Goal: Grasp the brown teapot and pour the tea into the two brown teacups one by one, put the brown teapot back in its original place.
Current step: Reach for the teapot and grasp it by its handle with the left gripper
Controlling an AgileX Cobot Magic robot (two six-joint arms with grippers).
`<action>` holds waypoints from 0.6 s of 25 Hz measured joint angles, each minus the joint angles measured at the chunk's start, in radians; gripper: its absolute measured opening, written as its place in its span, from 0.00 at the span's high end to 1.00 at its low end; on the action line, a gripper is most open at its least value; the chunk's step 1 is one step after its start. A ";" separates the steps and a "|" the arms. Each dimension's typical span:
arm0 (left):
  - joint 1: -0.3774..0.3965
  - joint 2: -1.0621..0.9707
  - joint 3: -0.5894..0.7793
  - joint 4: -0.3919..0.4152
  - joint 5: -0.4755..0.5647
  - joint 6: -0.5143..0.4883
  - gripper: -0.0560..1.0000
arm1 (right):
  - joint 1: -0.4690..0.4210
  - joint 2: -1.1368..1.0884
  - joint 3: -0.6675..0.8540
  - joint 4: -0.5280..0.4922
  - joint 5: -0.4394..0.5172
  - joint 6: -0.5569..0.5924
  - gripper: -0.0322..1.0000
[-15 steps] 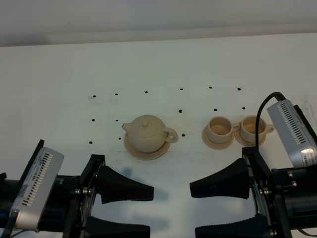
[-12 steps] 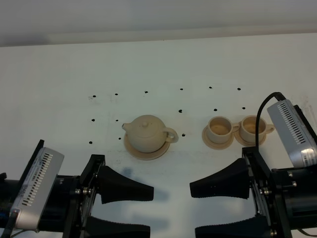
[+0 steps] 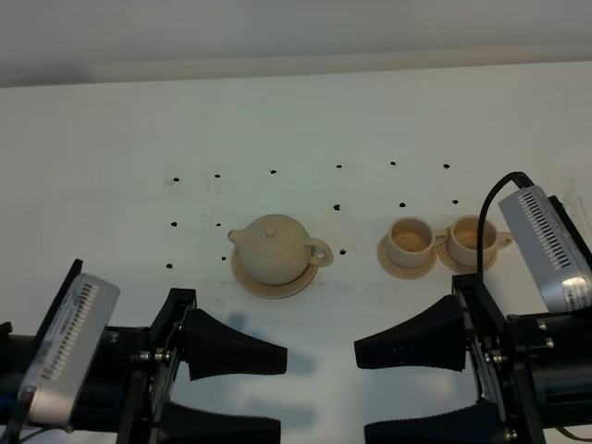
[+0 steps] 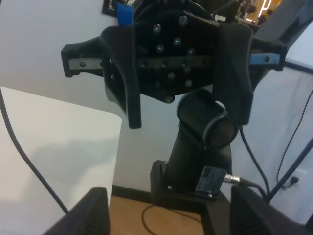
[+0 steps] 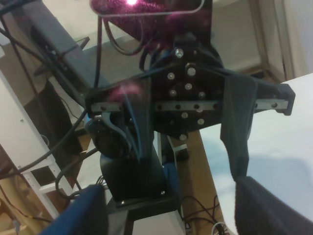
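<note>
The brown teapot point(image 3: 275, 248) stands upright with its lid on, on its wide saucer point(image 3: 252, 279) at mid-table, spout to the left and handle to the right. The two brown teacups point(image 3: 410, 240) point(image 3: 474, 239) stand side by side on small saucers to its right. No tea shows in them that I can tell. My left gripper point(image 3: 280, 393) is open and empty at the near edge, in front of the teapot. My right gripper point(image 3: 363, 393) is open and empty, in front of the cups. The two grippers face each other. The wrist views show the opposite arm.
Small black dots point(image 3: 337, 207) mark the white table point(image 3: 111, 139) behind the teapot and cups. In the left wrist view my own fingers point(image 4: 90, 213) frame the right arm's gripper point(image 4: 186, 112); in the right wrist view my fingers point(image 5: 274, 205) frame the left arm's.
</note>
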State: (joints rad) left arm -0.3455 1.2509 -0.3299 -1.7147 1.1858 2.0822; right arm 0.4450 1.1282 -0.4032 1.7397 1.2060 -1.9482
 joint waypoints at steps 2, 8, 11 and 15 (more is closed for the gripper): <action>0.000 0.000 0.000 -0.021 0.000 -0.058 0.46 | 0.000 0.000 0.000 0.000 0.000 0.006 0.45; 0.012 0.000 -0.065 0.049 0.000 -0.295 0.46 | 0.000 0.000 0.000 0.000 -0.010 0.075 0.45; 0.024 0.001 -0.139 0.107 0.000 -0.393 0.46 | 0.000 0.000 0.000 -0.006 -0.053 0.103 0.45; 0.028 -0.001 -0.229 0.175 0.001 -0.497 0.46 | 0.000 0.000 0.000 -0.007 -0.106 0.141 0.45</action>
State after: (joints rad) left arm -0.3174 1.2500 -0.5587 -1.5397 1.1869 1.5853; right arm 0.4450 1.1282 -0.4032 1.7328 1.0996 -1.8076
